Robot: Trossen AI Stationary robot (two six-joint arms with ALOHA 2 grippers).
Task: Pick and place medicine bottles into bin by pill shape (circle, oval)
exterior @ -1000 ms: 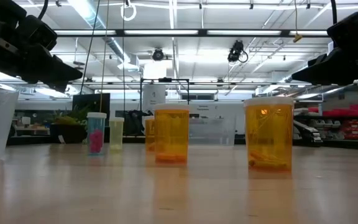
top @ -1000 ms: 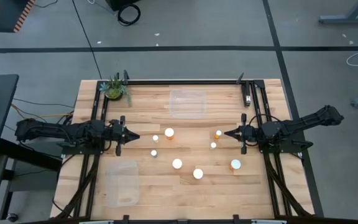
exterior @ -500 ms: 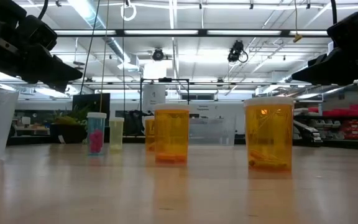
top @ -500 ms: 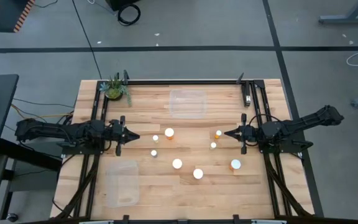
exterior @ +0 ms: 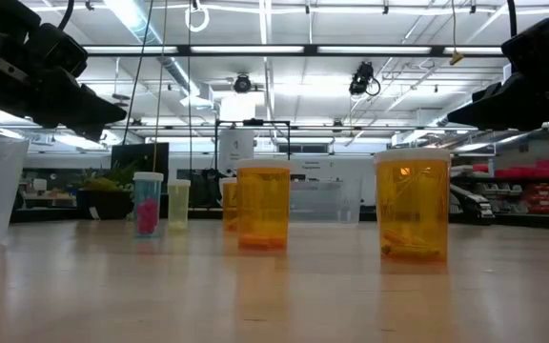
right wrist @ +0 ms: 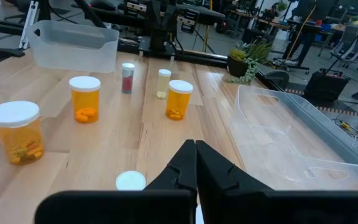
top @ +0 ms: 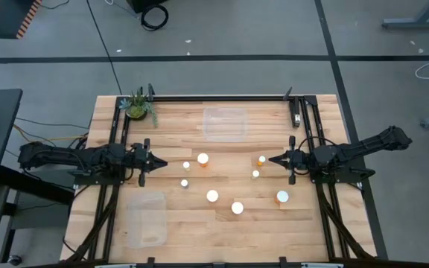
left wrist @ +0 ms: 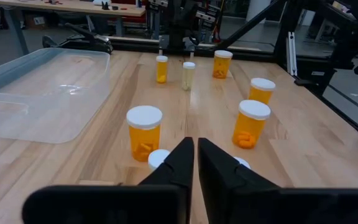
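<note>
Both grippers, left (top: 160, 163) and right (top: 269, 159), hover pressed together, empty, above the table's (top: 326, 242) middle; bottle (right wrist: 130, 181) before right fingers is half hidden.

The wooden table (top: 267, 231) is carrying eight medicine bottles (top: 212, 196) mid-frame, two clear bins (top: 224, 123), and a potted plant (top: 137, 107) upper left.

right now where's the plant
In the high view the plant stands at the table's far left corner, behind the left arm and left of the far clear bin. No bottle is near it.
</note>
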